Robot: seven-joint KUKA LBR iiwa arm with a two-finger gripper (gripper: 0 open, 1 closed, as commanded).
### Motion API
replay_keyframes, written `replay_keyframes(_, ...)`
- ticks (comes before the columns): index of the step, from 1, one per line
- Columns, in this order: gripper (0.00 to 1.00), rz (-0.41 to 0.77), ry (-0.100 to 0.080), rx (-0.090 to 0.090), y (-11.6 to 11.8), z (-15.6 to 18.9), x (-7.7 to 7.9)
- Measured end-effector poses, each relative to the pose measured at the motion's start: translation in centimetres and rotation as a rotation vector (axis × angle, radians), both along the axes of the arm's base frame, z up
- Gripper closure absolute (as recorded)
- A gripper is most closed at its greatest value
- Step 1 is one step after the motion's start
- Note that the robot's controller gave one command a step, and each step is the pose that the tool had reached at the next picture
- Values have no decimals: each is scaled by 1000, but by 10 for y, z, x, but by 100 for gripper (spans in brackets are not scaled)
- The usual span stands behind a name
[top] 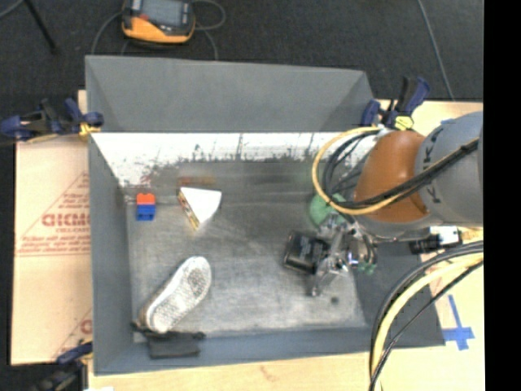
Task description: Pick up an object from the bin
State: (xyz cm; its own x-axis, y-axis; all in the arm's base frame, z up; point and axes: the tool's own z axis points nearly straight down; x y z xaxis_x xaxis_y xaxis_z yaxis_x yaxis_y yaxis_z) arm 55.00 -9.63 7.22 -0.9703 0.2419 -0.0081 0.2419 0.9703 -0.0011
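My gripper [332, 261] is low over the right part of the bin floor, under the arm's orange cover. A small black boxy thing [299, 253] lies right against its left side; I cannot tell whether it is gripped. A green rounded thing [317, 210] peeks out just above, partly hidden by the cover and cables.
A white shoe [179, 294] lies sole-up at the lower left, with a flat black thing [172, 346] by the front wall. A white wedge [200, 204] and a blue-and-orange block [145, 206] sit near the back left. The arm and its cables cover the bin's right side.
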Motion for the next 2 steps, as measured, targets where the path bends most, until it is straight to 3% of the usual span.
replay_keyframes(1, 100, -284, -3, 6, -13, 2, 0)
replay_keyframes(2, 100, -284, -3, 6, -13, 2, 0)
